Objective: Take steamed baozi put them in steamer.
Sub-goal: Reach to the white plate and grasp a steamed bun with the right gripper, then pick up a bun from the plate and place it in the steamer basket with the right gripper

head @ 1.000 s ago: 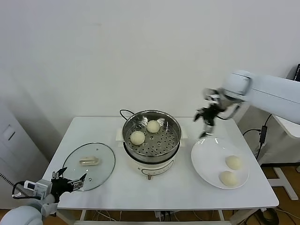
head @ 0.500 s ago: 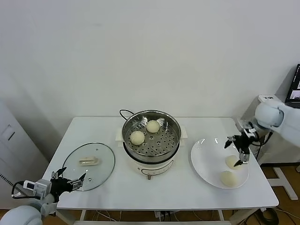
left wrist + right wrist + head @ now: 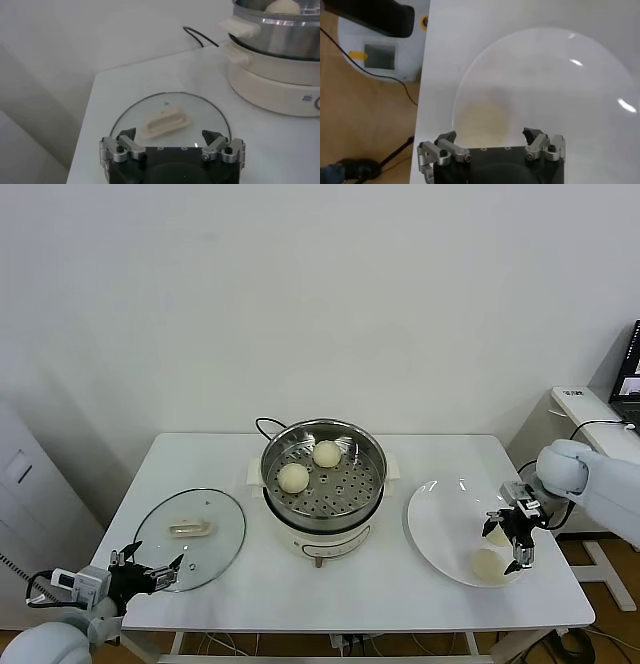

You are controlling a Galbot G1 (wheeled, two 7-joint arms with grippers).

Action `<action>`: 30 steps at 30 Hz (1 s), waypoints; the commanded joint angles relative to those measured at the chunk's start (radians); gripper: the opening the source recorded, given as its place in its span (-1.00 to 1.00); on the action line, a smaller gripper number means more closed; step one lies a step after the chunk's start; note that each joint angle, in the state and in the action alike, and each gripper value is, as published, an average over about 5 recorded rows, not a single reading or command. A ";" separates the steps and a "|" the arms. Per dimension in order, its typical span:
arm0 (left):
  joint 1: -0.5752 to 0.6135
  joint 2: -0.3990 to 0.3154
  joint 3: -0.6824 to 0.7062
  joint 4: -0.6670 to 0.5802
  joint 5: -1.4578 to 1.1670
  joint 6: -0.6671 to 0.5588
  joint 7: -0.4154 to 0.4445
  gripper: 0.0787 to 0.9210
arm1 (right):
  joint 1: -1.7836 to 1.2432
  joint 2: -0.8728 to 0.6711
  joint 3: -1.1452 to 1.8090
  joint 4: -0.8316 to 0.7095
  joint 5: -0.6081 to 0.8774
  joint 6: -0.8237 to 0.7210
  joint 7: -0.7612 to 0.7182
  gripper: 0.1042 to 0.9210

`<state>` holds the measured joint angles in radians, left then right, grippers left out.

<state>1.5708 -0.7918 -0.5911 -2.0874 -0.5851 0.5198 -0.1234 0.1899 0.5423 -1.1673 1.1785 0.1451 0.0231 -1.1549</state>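
Note:
The steel steamer [image 3: 345, 496] stands mid-table on its white base and holds two baozi [image 3: 293, 477] [image 3: 327, 452]. Two more baozi lie on the white plate [image 3: 440, 524] at the right: the near one [image 3: 486, 563] and a farther one [image 3: 496, 535], partly hidden by my right gripper [image 3: 512, 539]. That gripper is open and low over the plate. In the right wrist view a baozi [image 3: 482, 119] lies just ahead of the open right gripper [image 3: 491, 137], untouched. My left gripper [image 3: 150, 574] is open and empty, parked at the front left corner.
The flat glass lid [image 3: 190, 536] with a pale handle lies left of the steamer, just ahead of the left gripper [image 3: 170, 135]; it also shows in the left wrist view [image 3: 200, 107]. A black cord [image 3: 265, 424] runs behind the steamer. The plate sits close to the table's right edge.
My right gripper has swung from behind the plate, right of the steamer, over to the plate and come down over the two baozi there. The left arm has not moved.

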 commanded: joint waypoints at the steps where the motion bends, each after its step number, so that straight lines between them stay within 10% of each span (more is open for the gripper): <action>1: -0.003 0.001 0.003 -0.001 0.001 0.002 0.000 0.77 | -0.122 0.018 0.098 -0.039 -0.047 0.014 0.009 0.76; 17: -0.016 0.005 0.001 -0.011 -0.002 0.013 -0.007 0.77 | 0.029 -0.008 0.015 -0.009 0.067 -0.037 -0.017 -0.03; 30: -0.057 0.021 0.050 -0.003 -0.004 0.014 -0.007 0.77 | 0.410 0.237 0.017 -0.084 0.150 0.152 -0.041 -0.07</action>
<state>1.5294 -0.7799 -0.5661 -2.0940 -0.5887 0.5355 -0.1310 0.3863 0.6174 -1.1682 1.1427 0.2404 0.0386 -1.1826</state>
